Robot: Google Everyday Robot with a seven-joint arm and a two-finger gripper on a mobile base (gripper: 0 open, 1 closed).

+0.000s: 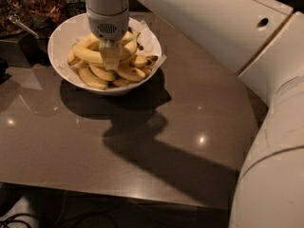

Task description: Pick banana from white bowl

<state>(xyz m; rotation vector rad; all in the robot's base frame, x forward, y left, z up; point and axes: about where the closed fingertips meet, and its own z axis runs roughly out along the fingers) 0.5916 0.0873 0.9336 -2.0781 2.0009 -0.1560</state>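
The white bowl (pixel 61 42) stands at the back left of the table, with a white paper liner over its right edge, and holds several yellow bananas. My gripper (pixel 110 61) reaches straight down into the bowl from the white wrist above it. It is shut on a banana (pixel 88 53) that lies crosswise on top of the pile. The far side of the bowl is hidden behind the wrist.
Glass jars of brown snacks (pixel 45 4) stand behind the bowl at the back left. The grey-brown table (pixel 142 141) stretches to the front and right. My white arm (pixel 266 103) fills the right side of the view. Cables lie on the floor at the lower left.
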